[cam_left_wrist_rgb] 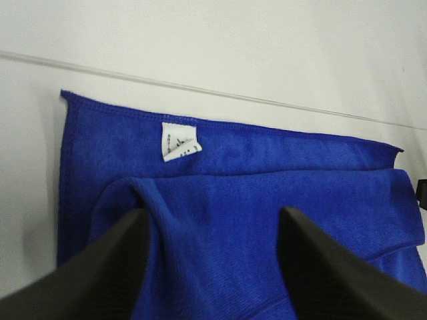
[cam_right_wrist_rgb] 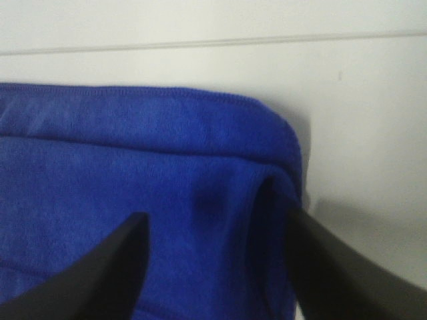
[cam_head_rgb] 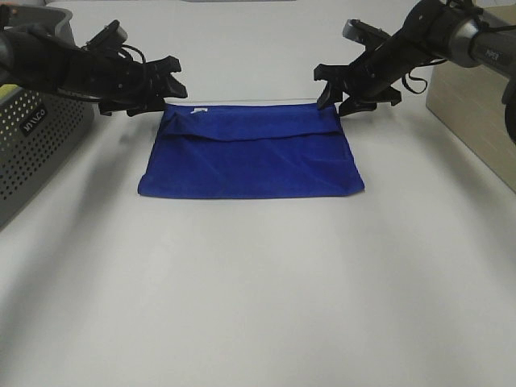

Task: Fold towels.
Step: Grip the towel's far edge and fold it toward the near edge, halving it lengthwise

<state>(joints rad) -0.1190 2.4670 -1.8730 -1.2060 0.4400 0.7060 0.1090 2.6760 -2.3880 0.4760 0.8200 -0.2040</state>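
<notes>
I see towel (cam_head_rgb: 251,161) folded on worktop (cam_head_rgb: 258,306); left jaws, right jaws both wide at its far corners (white tag (cam_left_wrist_rgb: 180,141) by left).

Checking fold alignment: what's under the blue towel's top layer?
More of the blue towel: a lower-layer strip shows along the far edge, carrying the white tag. The rest is covered, unseen.

I'm counting one blue towel (cam_head_rgb: 251,153), lying on one white table (cam_head_rgb: 258,282). I'm seeing one white tag (cam_left_wrist_rgb: 180,142) on towel. I'm counting two grippers: left gripper (cam_head_rgb: 171,83) and right gripper (cam_head_rgb: 330,90), each showing two dark fingers. I'm also seeing one grey perforated basket (cam_head_rgb: 36,145) and one beige box (cam_head_rgb: 476,113).
</notes>
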